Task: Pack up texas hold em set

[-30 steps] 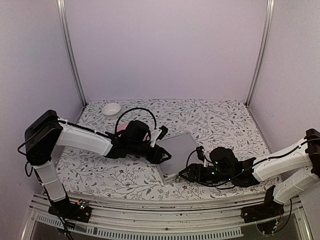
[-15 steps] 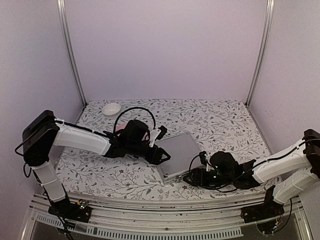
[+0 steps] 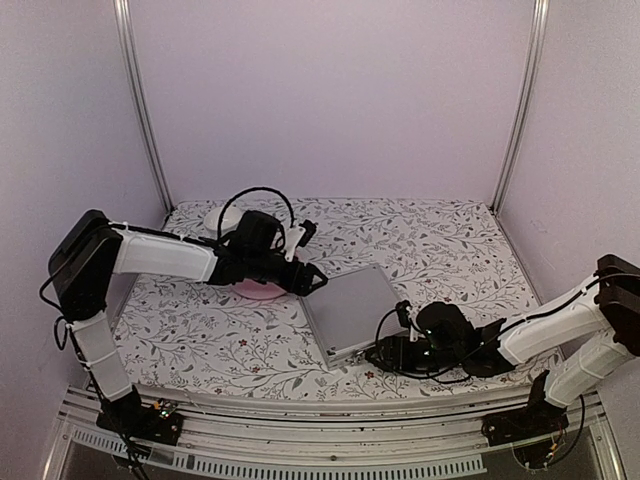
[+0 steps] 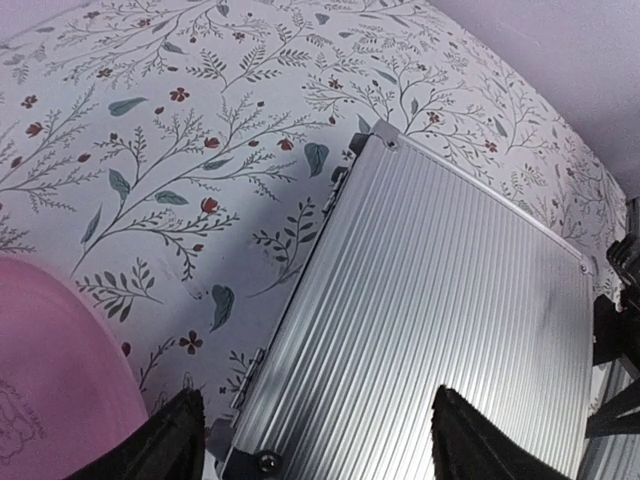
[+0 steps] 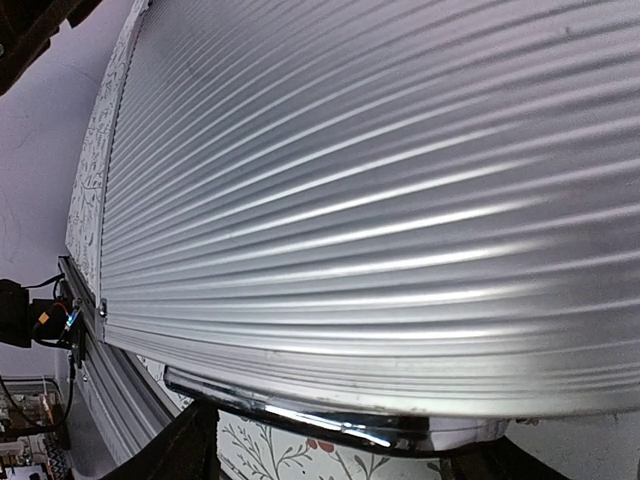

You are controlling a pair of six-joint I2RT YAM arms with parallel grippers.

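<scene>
the silver case (image 3: 352, 308) lies shut and flat at the centre of the top view on the floral table cover (image 3: 450, 240), ribbed lid up. the left gripper (image 3: 312, 283) hangs just left of the case's far left corner, beside the pink plate (image 3: 252, 291). in the left wrist view its fingers (image 4: 165, 440) stand wide apart at the bottom of the frame, holding nothing, with the lid and cloth below them. the plate fills the lower left of that view, near the case but apart from it. the right gripper (image 3: 374, 352) sits low at the case's near edge, lower centre of the top view. in the right wrist view its fingers (image 5: 195, 440) are spread wide, with the case's bright edge just ahead. i cannot tell whether they touch it. a small white bowl (image 3: 214, 214) sits at the upper left of the cloth, partly behind a cable (image 3: 258, 190).
</scene>
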